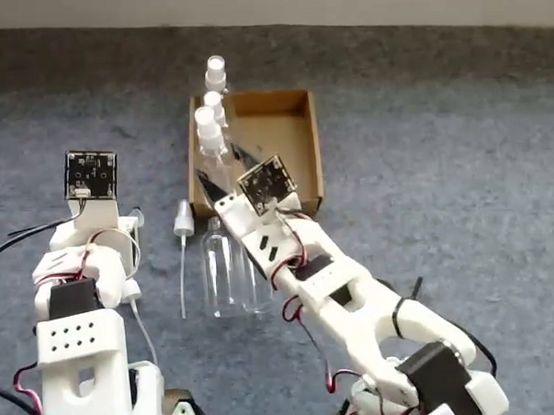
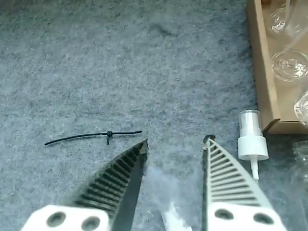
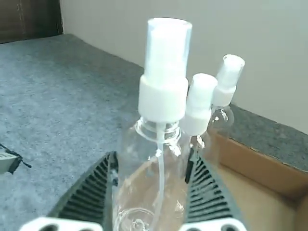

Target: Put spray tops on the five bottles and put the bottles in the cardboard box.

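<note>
Along the 9 o'clock wall of the cardboard box [image 1: 274,139] three clear bottles with spray tops stand upright in a row. Your right gripper [image 3: 151,161] is clenched on the body of the nearest bottle [image 3: 144,187], one finger on each side. The middle bottle [image 1: 214,102] and the far bottle [image 1: 216,70] line up behind it toward 12 o'clock.

Just outside the box's near wall, at 6 o'clock, two open-necked bottles [image 1: 229,274] sit side by side on the grey carpet [image 1: 441,164]. A loose spray top [image 1: 182,219] lies at 7 o'clock from the box, its dip tube trailing toward you.

Your left gripper [image 2: 176,142] hangs over the carpet just beside that top with its jaws released, grasping nothing. A black cable tie [image 2: 96,136] lies near its fingertips.
</note>
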Controlling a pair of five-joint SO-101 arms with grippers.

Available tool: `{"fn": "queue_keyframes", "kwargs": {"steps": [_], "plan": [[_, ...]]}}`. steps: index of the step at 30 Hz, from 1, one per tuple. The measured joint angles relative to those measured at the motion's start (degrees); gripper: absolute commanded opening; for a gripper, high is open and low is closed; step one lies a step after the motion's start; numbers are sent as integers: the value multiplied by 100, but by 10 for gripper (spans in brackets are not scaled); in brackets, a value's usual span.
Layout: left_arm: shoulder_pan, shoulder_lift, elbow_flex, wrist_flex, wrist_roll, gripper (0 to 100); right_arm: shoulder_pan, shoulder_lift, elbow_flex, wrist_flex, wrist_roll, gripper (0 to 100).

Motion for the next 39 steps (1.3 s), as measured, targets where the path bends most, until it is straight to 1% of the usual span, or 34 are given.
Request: {"fn": "queue_keyframes", "kwargs": {"steps": [11, 20, 28, 39], "plan": [[0, 0, 0, 0, 0, 182, 18, 598, -466, -88, -9, 4], [0, 0, 0, 0, 0, 182, 53, 1081, -563, -624, -9, 4], [0, 0, 0, 0, 0, 182, 246, 1451, -721, -580, 0, 4], [0, 0, 0, 0, 0, 182, 264, 1486, -730, -580, 0, 4]]}}
